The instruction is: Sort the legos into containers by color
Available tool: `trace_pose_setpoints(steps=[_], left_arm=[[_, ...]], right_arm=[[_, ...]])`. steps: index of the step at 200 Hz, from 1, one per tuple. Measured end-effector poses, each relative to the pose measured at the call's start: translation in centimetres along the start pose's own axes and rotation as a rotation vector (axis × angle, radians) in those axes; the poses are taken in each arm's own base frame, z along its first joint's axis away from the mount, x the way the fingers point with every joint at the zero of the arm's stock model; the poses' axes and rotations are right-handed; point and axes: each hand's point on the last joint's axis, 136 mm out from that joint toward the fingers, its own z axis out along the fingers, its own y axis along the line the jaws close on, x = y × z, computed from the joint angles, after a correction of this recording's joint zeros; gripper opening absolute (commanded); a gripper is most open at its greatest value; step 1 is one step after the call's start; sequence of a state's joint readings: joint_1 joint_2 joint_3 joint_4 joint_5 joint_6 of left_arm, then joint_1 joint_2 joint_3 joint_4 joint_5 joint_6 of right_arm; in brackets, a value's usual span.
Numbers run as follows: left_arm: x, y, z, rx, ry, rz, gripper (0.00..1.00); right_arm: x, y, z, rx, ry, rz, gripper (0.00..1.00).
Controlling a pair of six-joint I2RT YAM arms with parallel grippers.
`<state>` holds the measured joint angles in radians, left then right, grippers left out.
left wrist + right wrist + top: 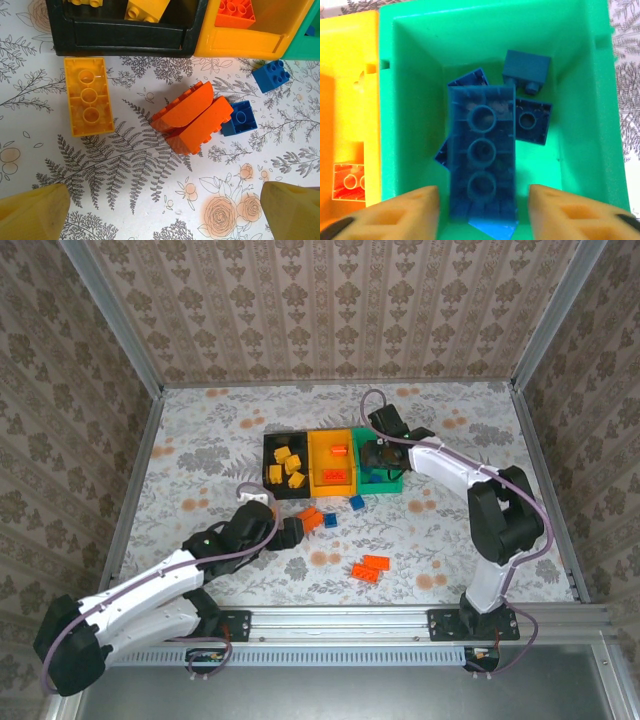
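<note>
My right gripper (484, 210) hangs open over the green bin (415, 100). A long blue lego (481, 150), blurred, lies between its fingers with a gap on each side, above other blue legos. My left gripper (165, 210) is open and low over the table, just short of two red-orange legos (192, 118), a small blue lego (240, 118) and a yellow lego (89, 96). In the top view the black bin (270, 452) holds yellow legos and the orange-yellow bin (318, 455) holds red-orange ones. Both stand in a row with the green bin (392, 484), under the right gripper (382, 455).
Two more red-orange legos (370, 568) lie on the patterned table nearer the front, and another blue lego (356, 502) sits just in front of the bins. Metal rails and papered walls enclose the table on all sides.
</note>
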<state>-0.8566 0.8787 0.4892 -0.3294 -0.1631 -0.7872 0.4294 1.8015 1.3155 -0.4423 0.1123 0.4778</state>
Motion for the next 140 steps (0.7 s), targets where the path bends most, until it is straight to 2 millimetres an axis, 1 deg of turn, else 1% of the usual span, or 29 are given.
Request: trace_pose_setpoints(steps=[14, 36, 56, 80, 93, 107, 120, 140], left_arm=[[0.0, 0.0, -0.1, 0.004, -0.003, -0.002, 1.00], [0.0, 0.0, -0.1, 0.005, -0.005, -0.002, 1.00], [-0.1, 0.2, -0.1, 0.001, -0.005, -0.006, 1.00], [-0.2, 0.4, 0.0, -0.002, -0.005, -0.015, 1.00], [-0.3, 0.5, 0.0, -0.004, -0.006, -0.021, 1.00], [-0.3, 0.8, 0.0, -0.008, -0.005, -0.029, 1.00], [-0.3, 0.9, 0.1, -0.009, -0.001, -0.035, 1.00], [-0.2, 1.1, 0.2, -0.010, 0.005, -0.042, 1.00]], right_arm=[[-0.1, 0.0, -0.1, 0.000, -0.001, 0.006, 0.68], [0.2, 0.2, -0.6, -0.016, 0.000, 0.007, 0.73], [1.3, 0.2, -2.4, -0.033, -0.007, 0.000, 0.74], [3.3, 1.3, -5.6, -0.087, -0.031, -0.042, 0.76], [4.9, 2.1, -7.3, -0.125, -0.038, -0.080, 0.77], [6.8, 2.7, -8.6, -0.157, -0.035, -0.120, 0.77], [9.3, 2.9, -9.4, -0.175, -0.008, -0.161, 0.77], [13.7, 2.4, -9.7, -0.174, 0.073, -0.228, 0.78]])
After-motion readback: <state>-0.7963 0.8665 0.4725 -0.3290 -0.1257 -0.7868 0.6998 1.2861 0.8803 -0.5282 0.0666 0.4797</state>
